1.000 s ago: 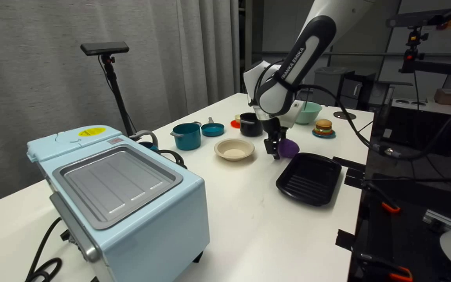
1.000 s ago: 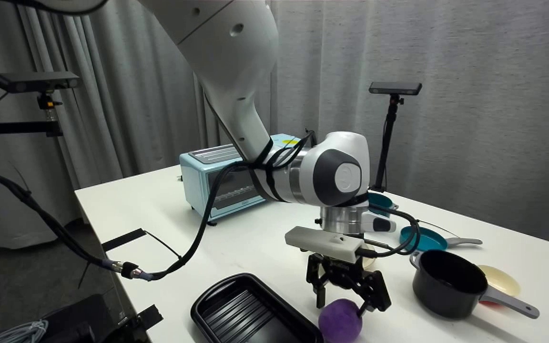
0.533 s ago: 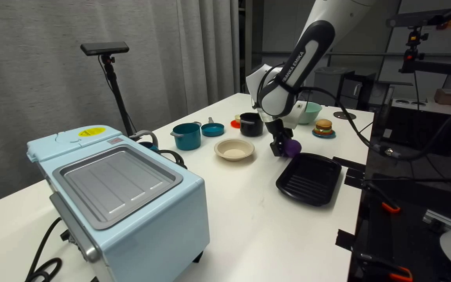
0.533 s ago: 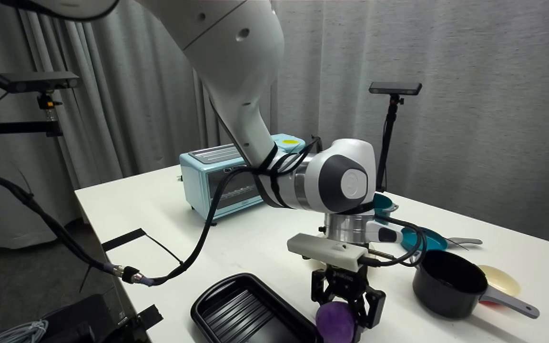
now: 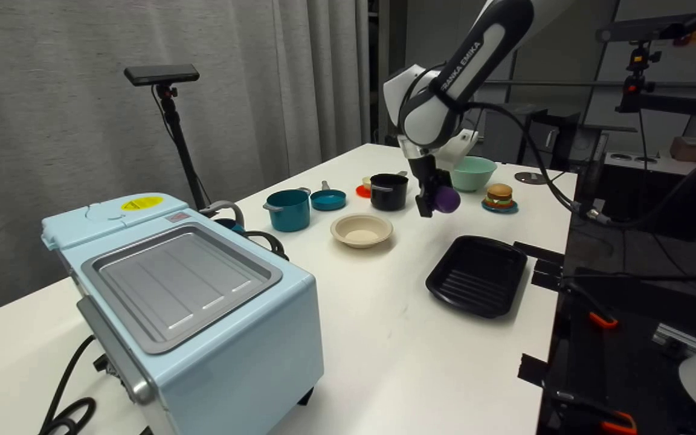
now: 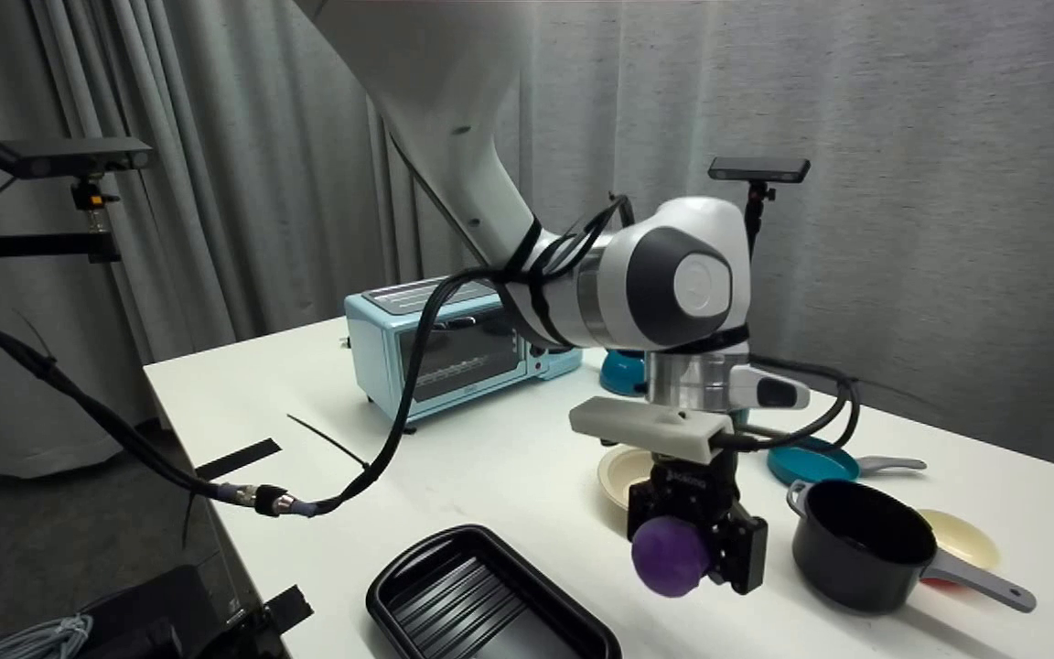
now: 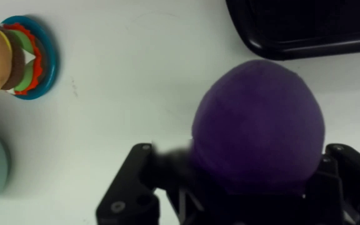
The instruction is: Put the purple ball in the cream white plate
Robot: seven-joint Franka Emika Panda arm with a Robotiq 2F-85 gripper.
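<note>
Over the white surface (image 5: 396,374), the robot arm (image 5: 460,75) slants down from between one and two o'clock of an exterior view. Within that frame, the pale blue toaster oven (image 5: 245,356) stands at eight o'clock and the black ribbed tray (image 5: 478,275) lies at four. Smaller, the black pot (image 5: 388,194) stands at two o'clock, near the middle. The cream white plate (image 5: 361,234) rests flat almost at the centre. Dark and compact, the claw (image 6: 696,549) clasps the purple ball (image 5: 446,200), its fingers (image 7: 131,178) flanking it at eight and four o'clock in the wrist view. That ball is held off the surface, apart from the plate, at two o'clock from it.
</note>
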